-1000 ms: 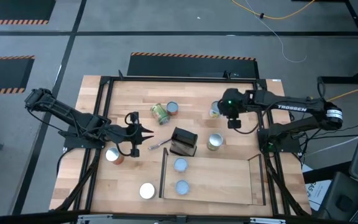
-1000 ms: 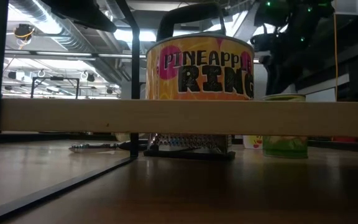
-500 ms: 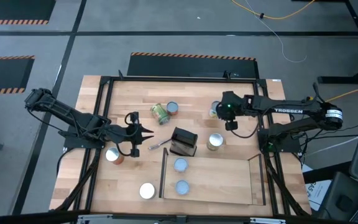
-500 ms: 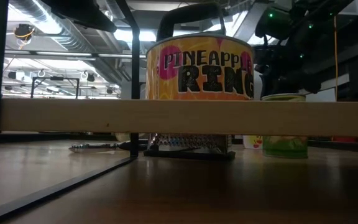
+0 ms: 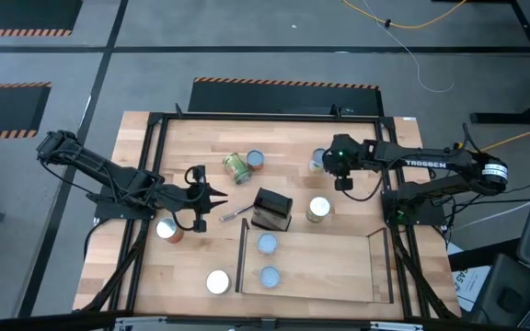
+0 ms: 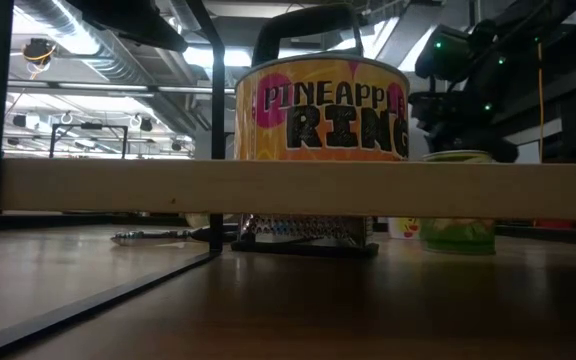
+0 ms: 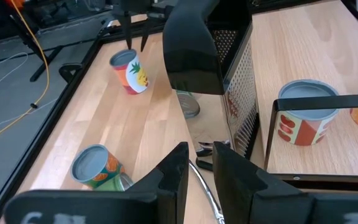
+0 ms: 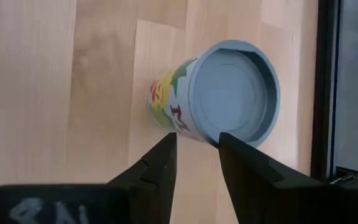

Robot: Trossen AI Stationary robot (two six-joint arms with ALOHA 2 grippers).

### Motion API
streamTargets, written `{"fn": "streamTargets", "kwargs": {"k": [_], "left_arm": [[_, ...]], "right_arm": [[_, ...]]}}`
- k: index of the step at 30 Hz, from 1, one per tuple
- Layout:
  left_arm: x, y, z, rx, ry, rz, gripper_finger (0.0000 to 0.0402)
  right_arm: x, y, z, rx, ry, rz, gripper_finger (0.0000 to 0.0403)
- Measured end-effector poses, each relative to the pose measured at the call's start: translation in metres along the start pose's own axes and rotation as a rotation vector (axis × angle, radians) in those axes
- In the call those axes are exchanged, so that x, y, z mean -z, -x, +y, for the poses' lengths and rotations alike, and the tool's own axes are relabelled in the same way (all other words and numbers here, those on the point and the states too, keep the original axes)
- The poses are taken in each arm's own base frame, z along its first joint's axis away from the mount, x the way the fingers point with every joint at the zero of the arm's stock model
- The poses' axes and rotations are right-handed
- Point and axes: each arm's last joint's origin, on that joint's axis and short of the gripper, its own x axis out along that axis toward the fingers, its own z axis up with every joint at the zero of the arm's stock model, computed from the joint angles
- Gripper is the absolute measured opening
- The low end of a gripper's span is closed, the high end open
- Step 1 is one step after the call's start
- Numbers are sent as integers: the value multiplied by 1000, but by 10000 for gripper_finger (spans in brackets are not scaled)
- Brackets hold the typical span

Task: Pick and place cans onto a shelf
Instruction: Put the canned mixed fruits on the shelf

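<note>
Wooden table (image 5: pixel 201 198), right hand (image 8: pixel 196 158) part-open above can (image 8: pixel 229 99), empty

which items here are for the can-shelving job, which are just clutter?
For the job:
- cans, e.g. two already on the shelf, one beside it, one under the right claw
- shelf

Clutter:
- black grater
- spoon

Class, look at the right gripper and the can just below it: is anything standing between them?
Nothing visible. The right gripper hangs over the can near the table's back right, fingers apart, with only bare table around the can.
</note>
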Motion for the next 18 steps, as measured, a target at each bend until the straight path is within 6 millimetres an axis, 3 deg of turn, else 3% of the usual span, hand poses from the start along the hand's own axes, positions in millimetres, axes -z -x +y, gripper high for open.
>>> {"fn": "streamTargets", "kwargs": {"k": [18], "left_arm": [[0,0,0,0,-2,0,66]], "right_arm": [[-10,0,-4,9,-20,-130,124]]}}
